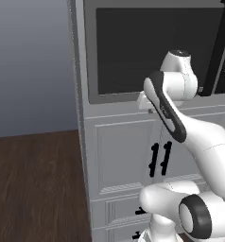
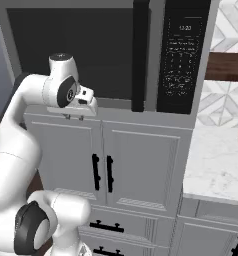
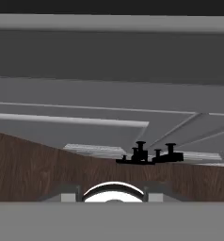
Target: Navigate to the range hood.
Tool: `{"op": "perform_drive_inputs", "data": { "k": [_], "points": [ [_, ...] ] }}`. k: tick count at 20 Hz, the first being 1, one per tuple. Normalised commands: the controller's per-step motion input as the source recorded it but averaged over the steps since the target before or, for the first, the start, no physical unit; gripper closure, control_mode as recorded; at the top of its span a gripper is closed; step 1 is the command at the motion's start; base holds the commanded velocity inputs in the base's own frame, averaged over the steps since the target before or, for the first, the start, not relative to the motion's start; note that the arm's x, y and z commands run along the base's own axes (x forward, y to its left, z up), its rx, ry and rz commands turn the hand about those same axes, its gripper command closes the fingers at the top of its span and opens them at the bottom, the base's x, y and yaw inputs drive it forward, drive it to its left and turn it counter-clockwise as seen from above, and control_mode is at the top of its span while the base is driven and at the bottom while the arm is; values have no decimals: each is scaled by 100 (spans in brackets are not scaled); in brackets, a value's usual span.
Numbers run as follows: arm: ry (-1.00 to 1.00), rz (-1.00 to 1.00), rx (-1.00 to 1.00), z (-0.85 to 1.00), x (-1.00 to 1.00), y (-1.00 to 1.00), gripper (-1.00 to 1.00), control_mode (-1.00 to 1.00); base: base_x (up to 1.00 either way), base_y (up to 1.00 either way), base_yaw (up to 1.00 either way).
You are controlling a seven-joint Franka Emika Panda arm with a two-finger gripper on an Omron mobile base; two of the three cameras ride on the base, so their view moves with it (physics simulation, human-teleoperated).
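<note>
You're parked in front of a tall grey cabinet (image 2: pixel 116 165) with a built-in microwave (image 2: pixel 106 55) up top, and that's not your target. There's no range hood anywhere ahead of you, so I can't tell you where it is from here. My read: the navigation is barely begun or mid-way at best, and the whole drive to the hood is left to do.

On your right, a pale marble tabletop (image 2: pixel 216 160) runs off past the cabinet, with patterned tile behind it and a dark wooden shelf (image 2: pixel 226 66) above. That stretch looks like the more likely direction for a stove and hood, but that's a guess. On your left it's open wood floor (image 1: pixel 34 184) and a plain blue-grey wall (image 1: pixel 29 61).

The arm is folded up and tucked: the elbow rises high, the forearm bends back, and the wrist sits level with the microwave's lower edge, close to the cabinet front. The gripper (image 2: pixel 74 117) hangs under the wrist pointing down. The hand camera looks down along the cabinet face to the black door handles (image 3: pixel 151 154) and floor. Whether the gripper is released or clenched, I can't tell.
</note>
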Motion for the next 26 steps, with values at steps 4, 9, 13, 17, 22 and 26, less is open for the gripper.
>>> {"op": "perform_drive_inputs", "data": {
  "k": [4, 9, 13, 17, 22, 26],
  "points": [
    [0, 0, 0, 0, 0, 0, -100, 100, -47, 0, 0],
    [0, 0, 0, 0, 0, 0, -100, 100, -84, 0, -3],
    [0, 0, 0, 0, 0, 0, -100, 100, -34, 2, -31],
    [0, 0, 0, 0, 0, 0, -100, 100, -16, 0, -64],
    [0, 0, 0, 0, 0, 0, -100, 100, -8, 0, -82],
    [0, 0, 0, 0, 0, 0, -100, 100, -2, 0, -87]
  ]
}}
